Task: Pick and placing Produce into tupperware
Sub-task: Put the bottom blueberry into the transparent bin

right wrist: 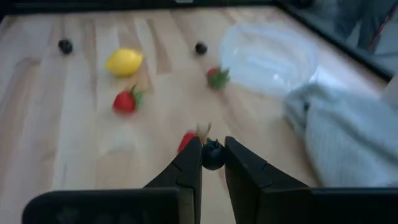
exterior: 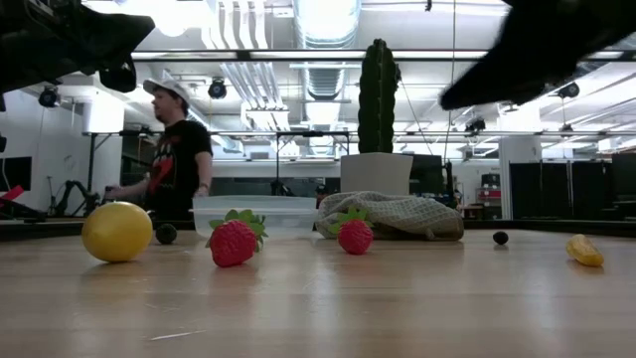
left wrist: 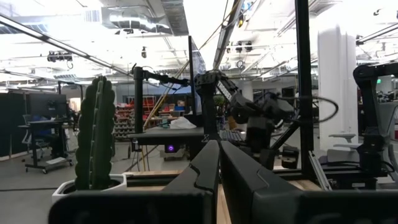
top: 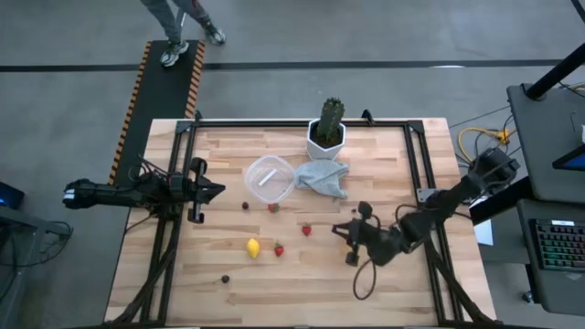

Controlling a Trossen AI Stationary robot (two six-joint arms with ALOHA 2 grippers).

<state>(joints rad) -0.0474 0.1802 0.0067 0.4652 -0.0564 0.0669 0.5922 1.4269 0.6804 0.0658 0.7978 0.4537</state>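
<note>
None placed yet: tupperware (top: 269, 178) empty; right gripper (right wrist: 212, 163) clamped on dark berry (right wrist: 212, 155); left gripper (left wrist: 219, 163) closed, idle.

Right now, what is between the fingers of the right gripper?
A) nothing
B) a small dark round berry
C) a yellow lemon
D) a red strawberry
B: the right wrist view shows the right gripper closed on a small dark berry, above the table; the lemon lies on the wood.
</note>
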